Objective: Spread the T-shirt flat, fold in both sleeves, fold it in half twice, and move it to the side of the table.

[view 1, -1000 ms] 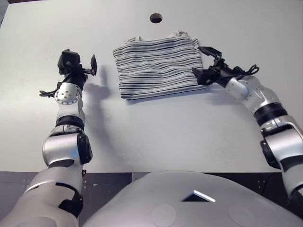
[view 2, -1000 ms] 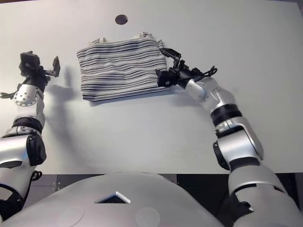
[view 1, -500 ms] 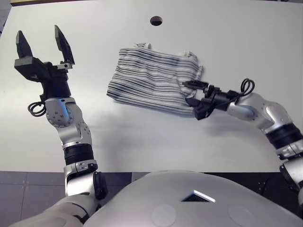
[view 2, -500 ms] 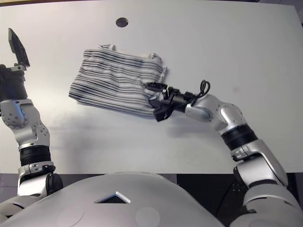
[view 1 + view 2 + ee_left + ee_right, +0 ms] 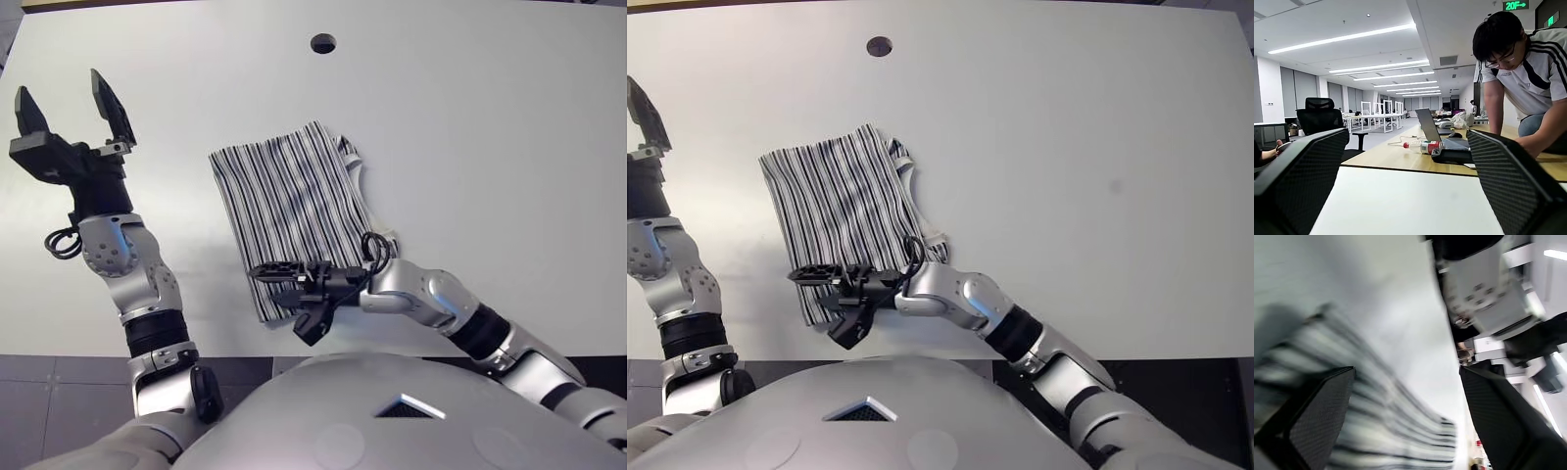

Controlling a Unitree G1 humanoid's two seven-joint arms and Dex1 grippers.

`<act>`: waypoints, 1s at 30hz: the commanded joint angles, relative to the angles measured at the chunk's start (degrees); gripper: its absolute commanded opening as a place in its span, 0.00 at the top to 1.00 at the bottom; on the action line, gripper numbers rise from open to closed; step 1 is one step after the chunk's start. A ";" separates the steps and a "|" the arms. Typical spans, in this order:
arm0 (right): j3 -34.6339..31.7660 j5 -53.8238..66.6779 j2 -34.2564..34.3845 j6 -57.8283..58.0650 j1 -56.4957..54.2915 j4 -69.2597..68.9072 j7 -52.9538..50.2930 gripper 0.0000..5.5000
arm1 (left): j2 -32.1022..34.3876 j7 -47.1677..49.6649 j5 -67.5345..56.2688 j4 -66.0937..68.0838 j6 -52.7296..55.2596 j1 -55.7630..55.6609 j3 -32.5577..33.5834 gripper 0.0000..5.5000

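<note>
Right gripper [image 5: 291, 299] hangs with its fingers spread wide over the near end of the folded striped T-shirt [image 5: 289, 201], close to the front edge of the white tabletop [image 5: 490, 147]. I cannot tell whether a finger touches the cloth. The T-shirt lies flat as a narrow rectangle, with pale trim [image 5: 364, 196] showing along its right edge. Left gripper [image 5: 64, 98] is raised at the left, well apart from the shirt, its fingers spread and holding nothing. A round hole [image 5: 322, 43] sits in the far tabletop.
</note>
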 commanded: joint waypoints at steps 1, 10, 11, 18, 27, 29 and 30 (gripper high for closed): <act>-3.66 5.30 -1.19 1.61 0.07 -6.12 2.03 0.29 | 0.54 -1.22 1.04 2.10 0.42 -2.02 -0.82 0.19; -18.28 14.61 -0.84 5.42 -16.58 13.72 -3.68 0.29 | -1.16 -2.44 1.89 2.35 -0.88 -3.33 -3.21 0.19; -16.35 11.55 1.20 5.57 -19.78 23.27 -7.78 0.29 | -1.42 -2.43 1.95 2.64 -1.03 -3.61 -3.47 0.19; -7.53 2.23 12.77 5.34 -29.40 64.05 -24.12 0.29 | -2.65 -2.54 2.41 5.59 -2.06 -5.62 -4.85 0.19; -15.15 9.76 4.06 0.37 -26.87 68.50 -32.99 0.29 | -1.27 -3.19 3.83 6.79 -3.66 -3.75 -4.57 0.19; -15.52 10.40 2.18 -0.78 -23.65 62.11 -32.27 0.29 | -0.54 -3.49 4.13 6.33 -3.81 -3.08 -4.31 0.19; -15.47 10.46 1.73 -0.69 -22.52 59.36 -31.79 0.29 | -0.15 -3.68 4.26 6.31 -3.89 -2.93 -4.23 0.19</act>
